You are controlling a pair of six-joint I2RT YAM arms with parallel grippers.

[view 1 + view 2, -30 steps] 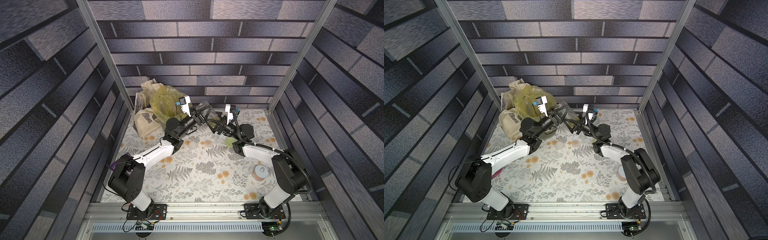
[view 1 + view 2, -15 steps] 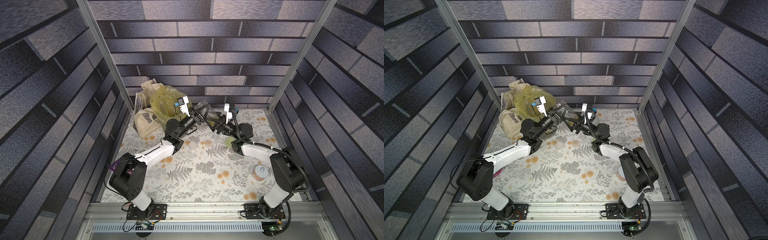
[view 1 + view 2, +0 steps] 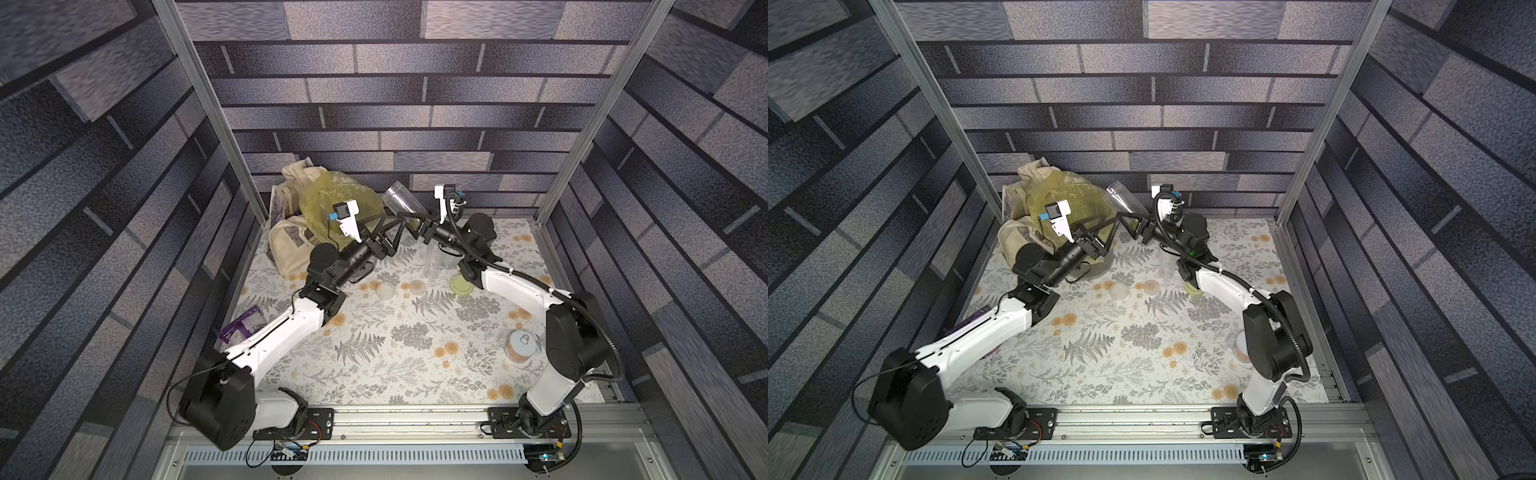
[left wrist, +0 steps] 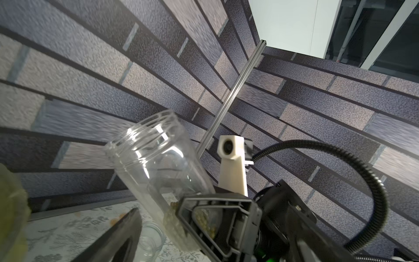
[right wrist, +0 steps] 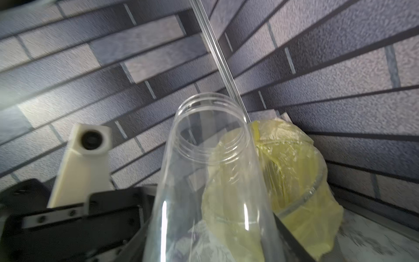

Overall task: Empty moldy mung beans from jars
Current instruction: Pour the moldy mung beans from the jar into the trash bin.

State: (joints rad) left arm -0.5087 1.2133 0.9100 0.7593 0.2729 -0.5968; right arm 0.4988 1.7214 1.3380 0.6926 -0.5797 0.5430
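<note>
Left wrist view: right gripper (image 4: 192,219) clamps tilted lidless jar (image 4: 158,163) near base; mung beans (image 4: 204,216) pooled inside. Left gripper (image 3: 389,226) spread wide, gripping nothing.

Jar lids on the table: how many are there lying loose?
3. One frosted white lid lies mid-table; a second white lid lies just beside it, apart; the pale green lid lies next to the right arm. More may be hidden under the arms.

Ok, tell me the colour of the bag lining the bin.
The bag is translucent yellow, clearest in the right wrist view.
</note>
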